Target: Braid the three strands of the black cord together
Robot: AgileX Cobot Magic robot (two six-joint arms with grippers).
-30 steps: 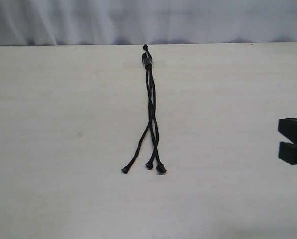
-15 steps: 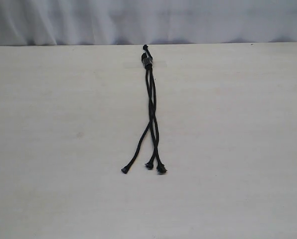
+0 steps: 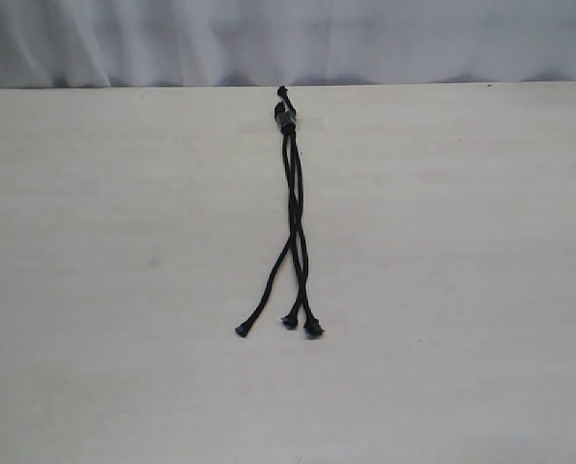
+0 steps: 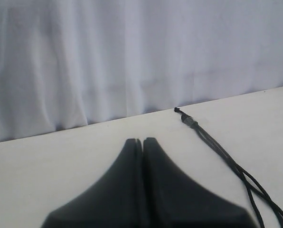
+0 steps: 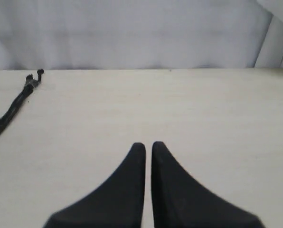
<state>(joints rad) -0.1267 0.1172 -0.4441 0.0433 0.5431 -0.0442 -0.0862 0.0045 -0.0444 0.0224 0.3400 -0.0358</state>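
Note:
The black cord [image 3: 294, 208] lies lengthwise on the pale table, its knotted head [image 3: 285, 118] near the far edge. The three strands run close together and cross loosely. They fan out near the front into three flared tips [image 3: 289, 321], one off to the left [image 3: 242, 331]. Neither gripper appears in the exterior view. My left gripper [image 4: 143, 140] is shut and empty, with the cord's head [image 4: 189, 121] off to one side. My right gripper [image 5: 148, 145] is shut with only a thin slit and holds nothing. It is far from the cord [image 5: 18, 102].
A white curtain [image 3: 172, 39] hangs behind the table's far edge [image 3: 124, 87]. The pale table top [image 3: 443, 290] spreads out on both sides of the cord.
The right gripper, seen at the right edge of the exterior view two seconds ago, has moved out of that view. The cord has not moved.

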